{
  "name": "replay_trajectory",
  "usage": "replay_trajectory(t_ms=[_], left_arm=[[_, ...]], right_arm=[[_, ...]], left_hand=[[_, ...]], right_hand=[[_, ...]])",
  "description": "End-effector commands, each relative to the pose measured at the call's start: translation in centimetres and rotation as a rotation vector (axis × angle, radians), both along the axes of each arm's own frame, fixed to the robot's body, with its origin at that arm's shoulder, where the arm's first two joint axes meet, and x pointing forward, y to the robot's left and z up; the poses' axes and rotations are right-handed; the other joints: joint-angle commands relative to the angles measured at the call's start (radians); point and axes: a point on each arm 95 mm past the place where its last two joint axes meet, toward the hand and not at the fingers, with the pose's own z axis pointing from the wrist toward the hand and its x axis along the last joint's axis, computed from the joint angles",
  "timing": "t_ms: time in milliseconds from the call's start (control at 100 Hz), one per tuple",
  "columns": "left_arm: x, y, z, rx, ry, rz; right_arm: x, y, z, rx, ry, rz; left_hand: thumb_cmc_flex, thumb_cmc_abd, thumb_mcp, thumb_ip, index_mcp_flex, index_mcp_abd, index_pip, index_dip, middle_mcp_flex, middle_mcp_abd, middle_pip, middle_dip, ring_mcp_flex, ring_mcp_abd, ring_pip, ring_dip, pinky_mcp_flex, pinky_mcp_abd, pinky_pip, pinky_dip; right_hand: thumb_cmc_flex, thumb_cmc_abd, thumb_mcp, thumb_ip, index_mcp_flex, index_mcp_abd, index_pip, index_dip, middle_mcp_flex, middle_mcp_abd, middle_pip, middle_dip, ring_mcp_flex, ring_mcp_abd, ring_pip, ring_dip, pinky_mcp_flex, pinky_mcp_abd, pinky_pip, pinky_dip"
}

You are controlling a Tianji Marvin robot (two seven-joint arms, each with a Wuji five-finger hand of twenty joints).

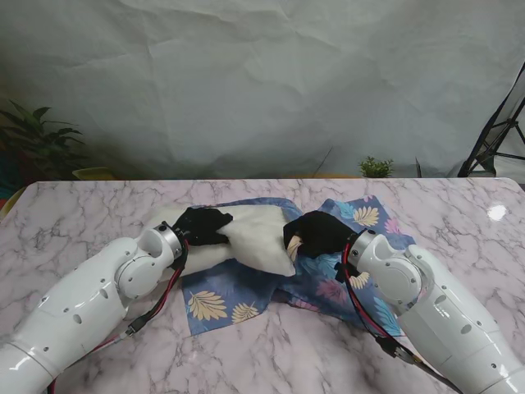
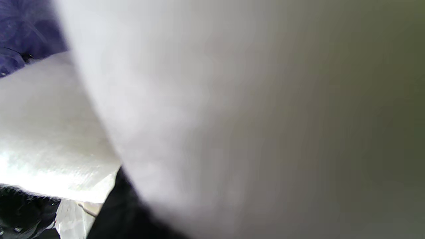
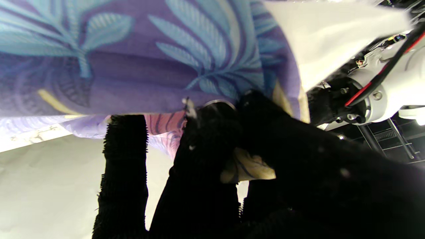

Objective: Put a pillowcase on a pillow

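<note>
Nearest the front edge of the marble tabletop it's just the two white arms coming in from the corners, nothing else lying around. A bit farther in, around the middle of the tabletop, sits the blue leaf-print pillowcase, partly flat and partly bunched up, with the white pillow lying on top of it and angled toward the right.

The left robot hand is clamped on the pillow's middle, fingers wrapped into the stuffing. My guess is it's holding it there so it can shove the pillow rightward. Its wrist camera is basically smothered in white fabric, which fits.

The right robot hand sits right at the pillow's right corner, closed on a fold of pillowcase. In its wrist view you can see cloth pinched between the black fingers while the printed fabric drapes over them, so it looks like it's lifting the opening's edge to keep the mouth gaping.

So the pillow corner is touching or just at the held edge, but almost all of the pillow is still outside the case.
</note>
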Motion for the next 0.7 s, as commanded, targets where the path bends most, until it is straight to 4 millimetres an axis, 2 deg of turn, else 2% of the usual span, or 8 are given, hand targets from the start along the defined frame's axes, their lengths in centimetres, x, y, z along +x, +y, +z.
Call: replay_trajectory(t_ms=[0,120,270,340,690], left_arm=[[0.2,-1.3,0.2,-0.015,0.009,0.000],[0.3,-2.5,0.0,-0.027,0.009,0.033],[0.6,-3.4,-0.2,-0.007,0.026,0.096],[0.7,-3.6,-0.2,0.011,0.033,0.125],[0.7,-3.7,-0.7,0.004,0.060,0.251]], right_arm=[[-0.3,0.3,0.0,0.003,0.012,0.006],[-0.5,0.4,0.1,0.006,0.035,0.019],[-0.9,0.5,0.3,0.003,0.053,0.045],[-1.2,0.6,0.5,0.006,0.063,0.057],[-2.1,0.7,1.6,0.003,0.097,0.102]], left_hand=[[0.148,0.083,0.025,0.100,0.054,0.036,0.012,-0.015,0.080,-0.008,0.071,-0.011,0.134,-0.083,0.088,-0.001,0.091,-0.058,0.246,0.034],[0.127,0.110,-0.066,0.110,0.101,0.053,0.062,-0.007,0.148,-0.043,0.118,-0.016,0.212,-0.123,0.100,-0.018,0.101,-0.095,0.322,0.041],[0.093,0.114,-0.075,0.117,0.137,0.064,0.092,-0.007,0.191,-0.049,0.139,-0.026,0.222,-0.147,0.153,-0.021,0.108,-0.130,0.369,0.048],[0.090,0.112,-0.066,0.116,0.136,0.067,0.100,-0.008,0.195,-0.051,0.143,-0.033,0.221,-0.161,0.171,-0.045,0.109,-0.164,0.377,0.047],[0.089,0.108,-0.043,0.121,0.138,0.095,0.118,0.003,0.214,-0.046,0.157,-0.050,0.224,-0.177,0.209,-0.081,0.114,-0.190,0.408,0.052]], right_hand=[[0.028,0.037,-0.004,0.012,-0.006,0.002,0.040,0.001,0.027,0.008,0.000,-0.008,0.027,-0.018,0.003,-0.001,0.009,0.018,0.006,0.016],[0.029,0.022,-0.014,0.019,-0.003,0.014,0.037,-0.027,0.033,0.011,-0.008,-0.024,0.031,-0.014,-0.011,-0.007,0.012,0.017,0.006,0.015],[0.013,-0.010,-0.016,0.023,0.001,0.020,0.037,-0.056,0.042,0.008,-0.016,-0.047,0.032,-0.015,-0.022,-0.010,0.009,0.011,0.002,0.014],[0.009,-0.018,-0.015,0.023,0.003,0.022,0.037,-0.061,0.043,0.007,-0.017,-0.051,0.032,-0.015,-0.023,-0.010,0.007,0.012,-0.001,0.013],[-0.029,-0.038,-0.001,0.018,0.009,-0.007,0.035,-0.072,0.054,-0.016,-0.024,-0.062,0.032,-0.028,-0.035,-0.014,-0.056,0.019,-0.025,0.011]])
